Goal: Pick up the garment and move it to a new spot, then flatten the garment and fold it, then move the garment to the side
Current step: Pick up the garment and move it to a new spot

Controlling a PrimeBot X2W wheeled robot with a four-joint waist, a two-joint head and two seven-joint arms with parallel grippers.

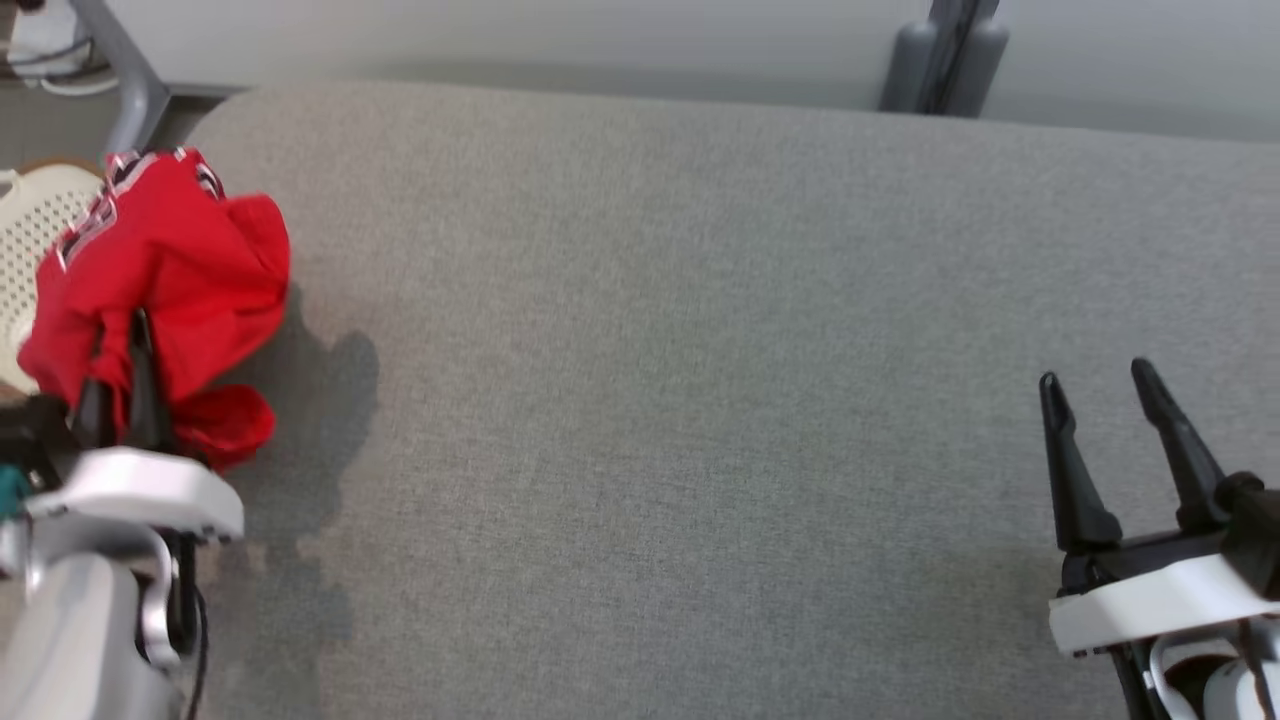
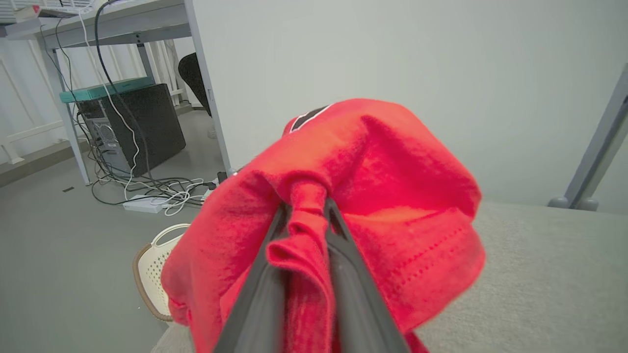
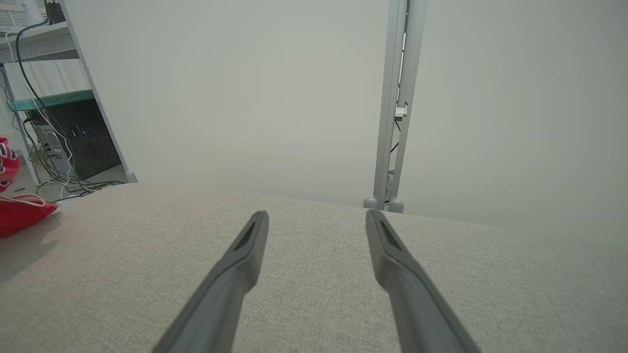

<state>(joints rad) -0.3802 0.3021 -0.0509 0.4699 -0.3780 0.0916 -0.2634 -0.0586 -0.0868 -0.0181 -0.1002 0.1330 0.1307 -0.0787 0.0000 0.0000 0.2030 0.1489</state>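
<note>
Surface: grey fabric tabletop, spanning the head view.
Room: pale wall behind, grey post at the far edge; computer tower and cables on the floor to the left.
Garment: red garment bunched at the tabletop's left end.
Left gripper: pinching a fold of the garment.
Right gripper: fingers spread, well apart from the garment.
Hidden: cream basket mostly covered by the garment; whether the cloth's lower edge touches the tabletop is unclear.
</note>
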